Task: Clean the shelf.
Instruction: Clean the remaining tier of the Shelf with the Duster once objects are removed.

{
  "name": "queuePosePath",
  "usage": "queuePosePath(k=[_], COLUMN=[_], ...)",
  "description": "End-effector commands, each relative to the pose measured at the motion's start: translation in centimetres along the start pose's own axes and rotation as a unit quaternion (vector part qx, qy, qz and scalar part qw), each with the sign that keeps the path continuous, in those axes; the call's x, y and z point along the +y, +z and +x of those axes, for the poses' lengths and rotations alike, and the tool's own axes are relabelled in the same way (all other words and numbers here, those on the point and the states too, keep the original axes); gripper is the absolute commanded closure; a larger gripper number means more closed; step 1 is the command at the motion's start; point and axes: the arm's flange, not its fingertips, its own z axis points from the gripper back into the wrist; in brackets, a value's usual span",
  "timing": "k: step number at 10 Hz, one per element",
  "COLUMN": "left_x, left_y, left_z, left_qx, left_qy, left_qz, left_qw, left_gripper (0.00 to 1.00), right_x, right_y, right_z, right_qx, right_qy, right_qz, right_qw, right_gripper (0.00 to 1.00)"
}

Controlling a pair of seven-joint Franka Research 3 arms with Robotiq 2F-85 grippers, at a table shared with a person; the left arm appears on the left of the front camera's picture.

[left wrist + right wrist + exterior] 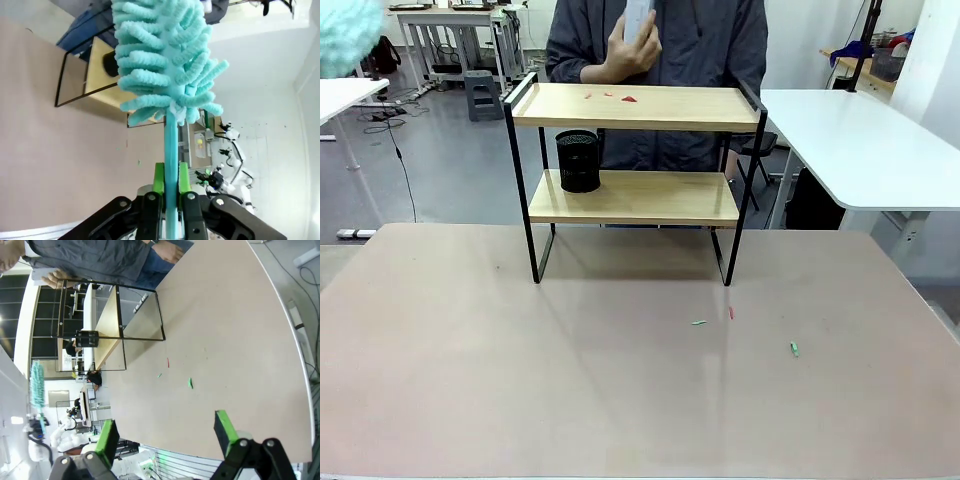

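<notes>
The shelf (632, 197) stands at the table's far side, two wooden boards in a black frame. Small red scraps (628, 98) lie on its top board, and a black mesh cup (578, 161) sits on the lower board. My left gripper (170, 184) is shut on the handle of a fluffy teal duster (162, 55), raised high; the duster's head (342, 35) shows blurred at the front view's top left. The shelf (100, 75) lies beyond the duster in the left wrist view. My right gripper (165, 432) hangs open above the table, with the shelf (112, 327) far off.
A person (655, 45) stands behind the shelf, one hand (632, 50) raised holding a pale object. Small green and red scraps (794, 348) lie on the tan table (520, 380) in front of the shelf. A white table (860, 140) stands at the back right.
</notes>
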Motion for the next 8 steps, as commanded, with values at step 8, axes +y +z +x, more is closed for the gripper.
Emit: queuePosePath(k=[8], left_x=[-6.9], left_y=[-15.7], left_z=[-3.0], left_qx=[0.075], left_qy=[-0.068], left_qz=[0.088], left_qw=[0.991], left_gripper=[0.88], right_x=[0.1], right_y=[-0.1], right_z=[0.2], right_qx=[-0.007], right_qy=[0.012], right_qz=[0.014], right_qw=[1.0], right_gripper=[0.0])
